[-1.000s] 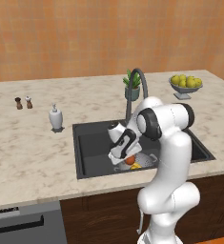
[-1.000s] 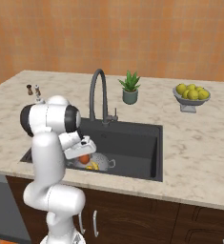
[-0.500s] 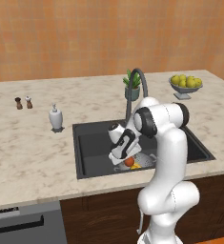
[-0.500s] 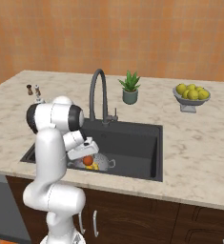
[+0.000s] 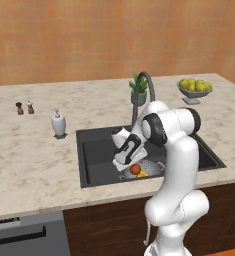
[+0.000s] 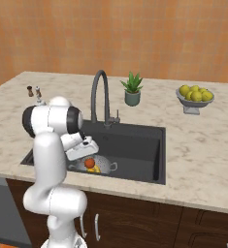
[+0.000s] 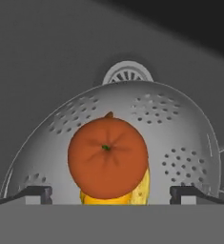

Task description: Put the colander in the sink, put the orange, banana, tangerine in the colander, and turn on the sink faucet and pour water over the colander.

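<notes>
Bent low over sink (image 5: pixel 96 155), gripper (image 7: pixel 111 194) spread wide, empty, above colander (image 7: pixel 180 138); orange (image 7: pixel 107 158) stem-up atop banana (image 7: pixel 141 190).

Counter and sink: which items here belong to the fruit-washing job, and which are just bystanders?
Job: colander in the sink, orange fruit and banana in it, faucet, open gripper.

Bystanders: soap dispenser, shakers, potted plant, fruit bowl.

A glossy white robot arm (image 5: pixel 176 165) made of rounded, tube-like segments, with black bands at its joints (the largest a dark ring around the elbow). Its white hand carries black trim and small dark finger tips (image 7: pixel 37 192).
</notes>
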Tool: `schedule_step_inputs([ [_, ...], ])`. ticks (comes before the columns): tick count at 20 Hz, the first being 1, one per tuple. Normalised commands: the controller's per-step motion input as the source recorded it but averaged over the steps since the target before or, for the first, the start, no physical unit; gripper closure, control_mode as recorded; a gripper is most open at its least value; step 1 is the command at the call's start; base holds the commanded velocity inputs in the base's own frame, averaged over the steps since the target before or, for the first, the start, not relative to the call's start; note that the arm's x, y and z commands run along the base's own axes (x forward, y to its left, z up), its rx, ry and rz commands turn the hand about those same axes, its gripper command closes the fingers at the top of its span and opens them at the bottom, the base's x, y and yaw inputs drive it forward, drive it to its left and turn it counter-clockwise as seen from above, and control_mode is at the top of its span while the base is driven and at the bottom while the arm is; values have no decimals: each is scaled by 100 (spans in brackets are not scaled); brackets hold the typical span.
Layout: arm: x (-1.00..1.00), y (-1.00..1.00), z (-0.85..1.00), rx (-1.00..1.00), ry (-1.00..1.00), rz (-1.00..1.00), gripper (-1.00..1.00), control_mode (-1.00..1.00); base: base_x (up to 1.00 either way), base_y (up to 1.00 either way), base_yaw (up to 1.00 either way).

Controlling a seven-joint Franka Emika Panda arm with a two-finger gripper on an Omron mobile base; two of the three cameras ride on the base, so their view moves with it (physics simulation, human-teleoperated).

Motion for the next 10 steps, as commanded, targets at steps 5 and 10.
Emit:
schedule_step_inputs([
  [5, -61, 9, 62, 0, 0, 1, -100, -100, 0, 0, 0],
  [10, -65, 2, 65, 1, 0, 0, -100, -100, 0, 0, 0],
])
